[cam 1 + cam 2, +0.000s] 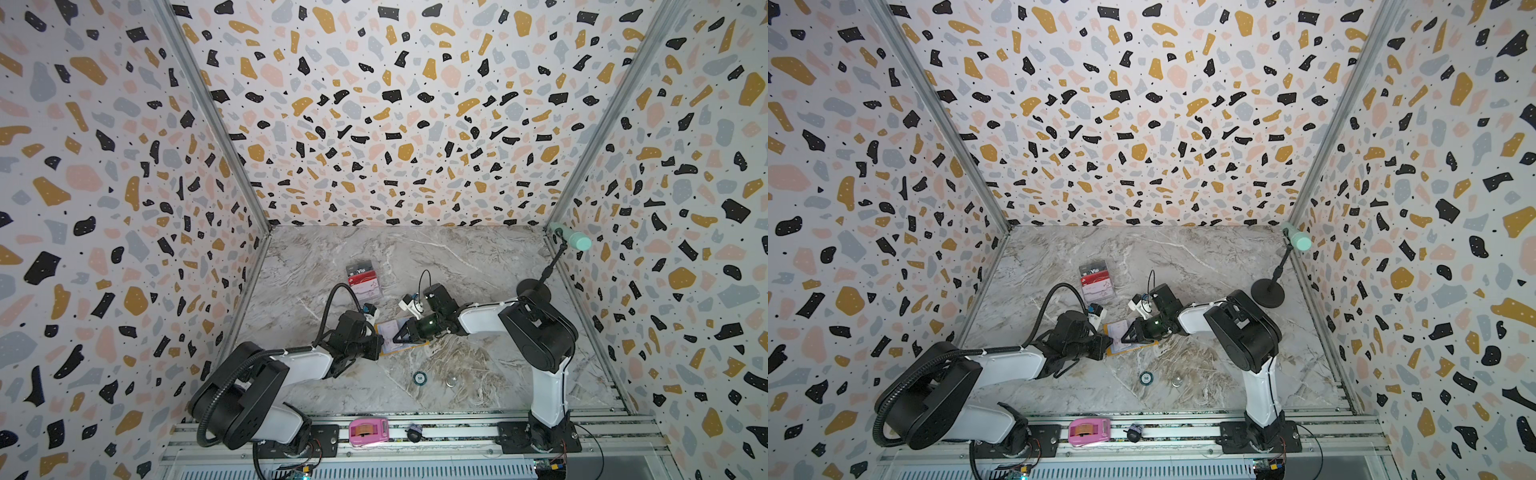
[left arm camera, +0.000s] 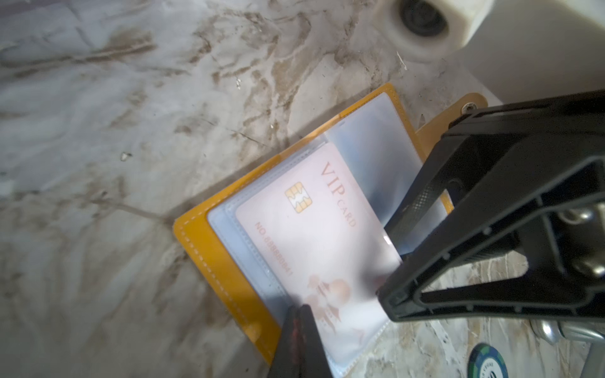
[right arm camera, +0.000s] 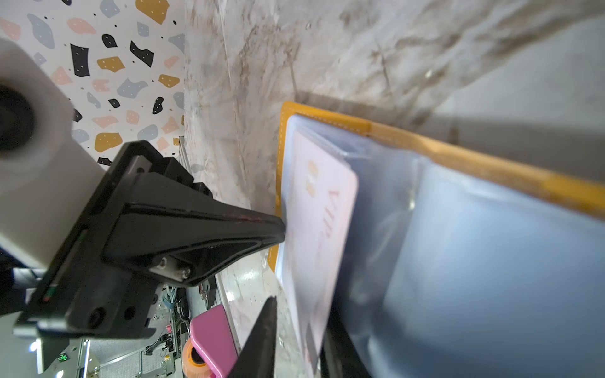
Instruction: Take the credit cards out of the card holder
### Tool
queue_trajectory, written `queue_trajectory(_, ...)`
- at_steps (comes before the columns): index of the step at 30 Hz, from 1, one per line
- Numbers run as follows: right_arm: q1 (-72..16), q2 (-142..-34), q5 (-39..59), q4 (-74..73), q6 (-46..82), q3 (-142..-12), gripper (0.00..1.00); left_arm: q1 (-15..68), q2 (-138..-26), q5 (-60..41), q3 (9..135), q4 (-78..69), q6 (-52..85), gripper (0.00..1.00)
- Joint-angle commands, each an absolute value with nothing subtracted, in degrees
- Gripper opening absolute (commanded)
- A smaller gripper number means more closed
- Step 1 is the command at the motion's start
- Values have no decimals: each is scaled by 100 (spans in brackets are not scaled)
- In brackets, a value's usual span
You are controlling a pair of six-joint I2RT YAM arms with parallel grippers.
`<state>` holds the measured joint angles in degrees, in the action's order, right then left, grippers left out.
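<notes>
Located mustard-yellow, book-like card holder with clear plastic sleeves (image 2: 203, 248) open and flat on grey marble-pattern table (image 1: 478, 266), between both arms. Found pale pink-white VIP card with gold chip (image 2: 314, 235) on its uppermost sleeve. Observed left gripper (image 2: 299, 322) fully closed on nothing, tips pressed onto holder's edge on its own side, pinning it. Observed right gripper (image 2: 384, 263) positioned from opposite side, jaws narrowly parted, astride card's near long edge; no firm pinch confirmed. Judged card's long edge roughly facing right gripper, hence right arm nearer and better placed for a straight draw away from left gripper. Unable to confirm sleeve film over that edge. Noted black, red and white cards (image 1: 364, 279) overlapping well apart, farther back.
</notes>
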<state>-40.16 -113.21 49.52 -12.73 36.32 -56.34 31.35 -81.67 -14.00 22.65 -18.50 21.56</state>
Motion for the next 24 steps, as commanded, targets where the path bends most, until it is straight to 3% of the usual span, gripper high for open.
queue_trajectory(1,-4008,-11304,5197,-1406,3708,-5760,25,3164,-8234,-1301,2127,-1547,2030,0)
queue_trajectory(11,-4010,-11482,5416,-1687,3874,-5840,25,3164,-8236,-1300,2127,-1547,2030,0)
queue_trajectory(24,-3905,-11667,5501,-2335,4325,-5767,33,3164,-8248,-1283,2131,-1538,2039,0)
